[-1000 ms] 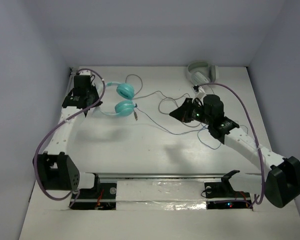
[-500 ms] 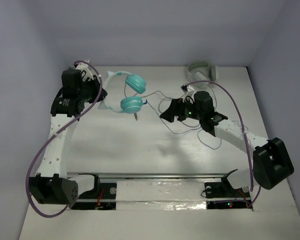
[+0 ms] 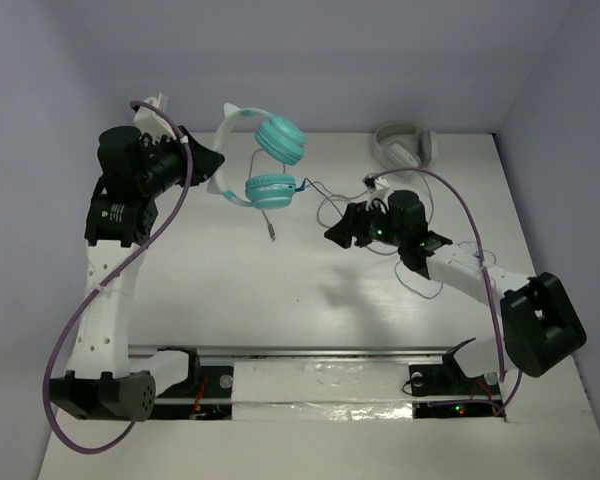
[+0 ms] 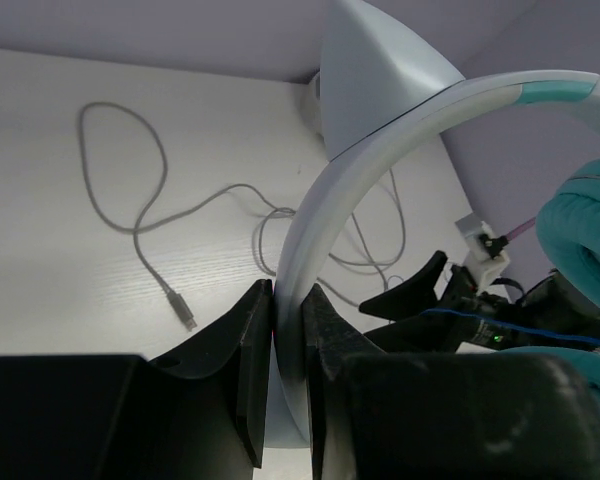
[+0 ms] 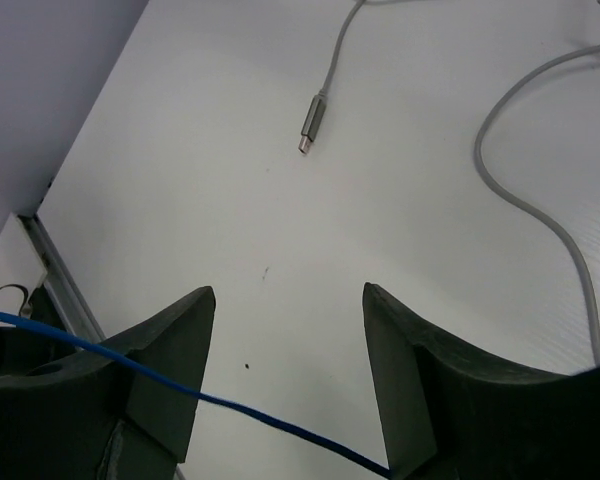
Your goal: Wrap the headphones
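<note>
Headphones point(image 3: 280, 140): upper centre, headband point(image 4: 380, 150) pinched by your left gripper point(image 4: 285, 305).
Blue cable point(image 5: 250, 409): crosses your spread right gripper point(image 5: 288, 300).

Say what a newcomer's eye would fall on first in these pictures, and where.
The teal headphones stand out, their white headband pinched in the left gripper at the far left of the table. Their thin blue cable runs across to the open right gripper; a grey-white pair lies at the far edge.
</note>
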